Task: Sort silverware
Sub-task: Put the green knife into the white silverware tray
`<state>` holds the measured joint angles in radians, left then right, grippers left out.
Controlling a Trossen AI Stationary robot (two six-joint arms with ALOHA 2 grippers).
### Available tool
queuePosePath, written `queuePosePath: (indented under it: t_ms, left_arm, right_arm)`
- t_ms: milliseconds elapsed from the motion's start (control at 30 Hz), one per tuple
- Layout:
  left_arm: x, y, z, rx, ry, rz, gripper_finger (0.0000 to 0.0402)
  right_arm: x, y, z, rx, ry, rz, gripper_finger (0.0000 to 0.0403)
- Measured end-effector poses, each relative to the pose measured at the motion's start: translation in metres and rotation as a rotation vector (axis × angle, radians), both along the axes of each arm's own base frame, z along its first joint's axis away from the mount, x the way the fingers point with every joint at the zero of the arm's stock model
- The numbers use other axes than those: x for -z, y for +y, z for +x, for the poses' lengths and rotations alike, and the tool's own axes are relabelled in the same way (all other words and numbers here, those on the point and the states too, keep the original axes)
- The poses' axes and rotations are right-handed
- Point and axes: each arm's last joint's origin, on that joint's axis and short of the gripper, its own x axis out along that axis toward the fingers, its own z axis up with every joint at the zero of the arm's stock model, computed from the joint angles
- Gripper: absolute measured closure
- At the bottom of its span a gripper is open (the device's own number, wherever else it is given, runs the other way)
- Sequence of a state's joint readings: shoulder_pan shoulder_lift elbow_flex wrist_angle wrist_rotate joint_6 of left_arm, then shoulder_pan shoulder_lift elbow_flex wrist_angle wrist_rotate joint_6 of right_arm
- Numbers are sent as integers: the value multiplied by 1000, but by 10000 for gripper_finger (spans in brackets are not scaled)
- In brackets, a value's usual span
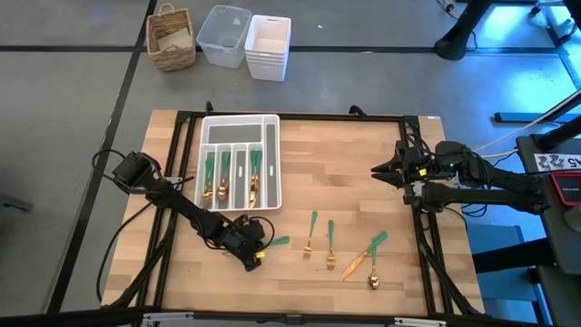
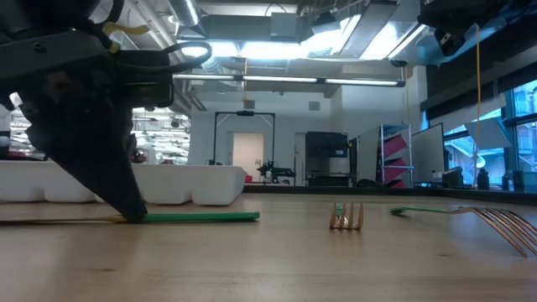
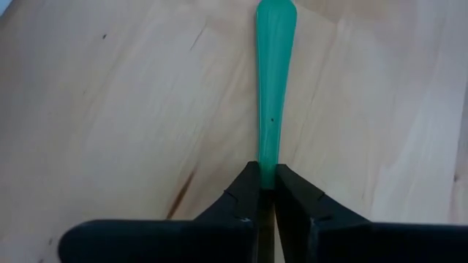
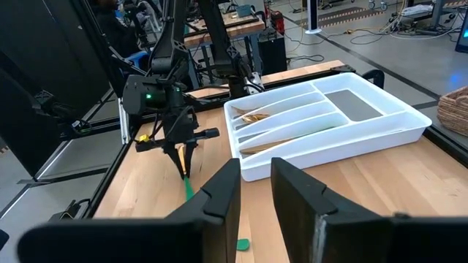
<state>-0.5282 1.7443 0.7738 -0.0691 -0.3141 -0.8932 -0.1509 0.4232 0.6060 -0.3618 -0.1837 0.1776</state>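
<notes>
The left gripper (image 1: 255,251) is down on the wooden table (image 1: 345,173) at about 7 o'clock from the table's middle, just below the white tray (image 1: 270,163). The left wrist view shows best what it does: the two dark fingers (image 3: 247,191) are closed on the narrow end of a green-handled piece (image 3: 273,80), and the handle lies flat on the pale wood, slim at the grip and wider and rounded at the far end. The high view shows only a short green tip (image 1: 279,241) coming out at 3 o'clock of the gripper. The low view shows the handle lying level on the table (image 2: 201,216), with the dark fingertip touching down on it. Which kind of silverware it is, I cannot tell.

The right gripper (image 1: 383,169) waits at 3 o'clock, above the table edge. In its own wrist view its fingers (image 4: 219,191) stand partly apart with nothing between them.

Only the high view shows the rest together: four loose pieces (image 1: 343,250) lie at about 5 o'clock, shiny gold heads and green handles, and more of them lie in the narrow compartments of the tray (image 1: 227,177). The tray is of smooth white plastic, with long slots. In the low view one fork (image 2: 346,216) points its gold tines at the camera.
</notes>
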Motion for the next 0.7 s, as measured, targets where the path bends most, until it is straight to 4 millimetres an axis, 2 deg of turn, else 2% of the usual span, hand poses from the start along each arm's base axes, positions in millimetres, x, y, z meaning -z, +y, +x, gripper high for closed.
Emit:
queuePosePath:
  t_ms: [200, 533, 700]
  left_arm:
    - [-2, -1, 3, -83, -46, -56, 382]
    - [-4, -3, 7, -90, -101, -75, 379]
    - [-6, -3, 8, -104, -117, -90, 391]
  right_arm:
    - [0, 0, 0, 0, 0, 0, 322]
    - [0, 0, 0, 0, 0, 0, 322]
    - [0, 0, 0, 0, 1, 0, 322]
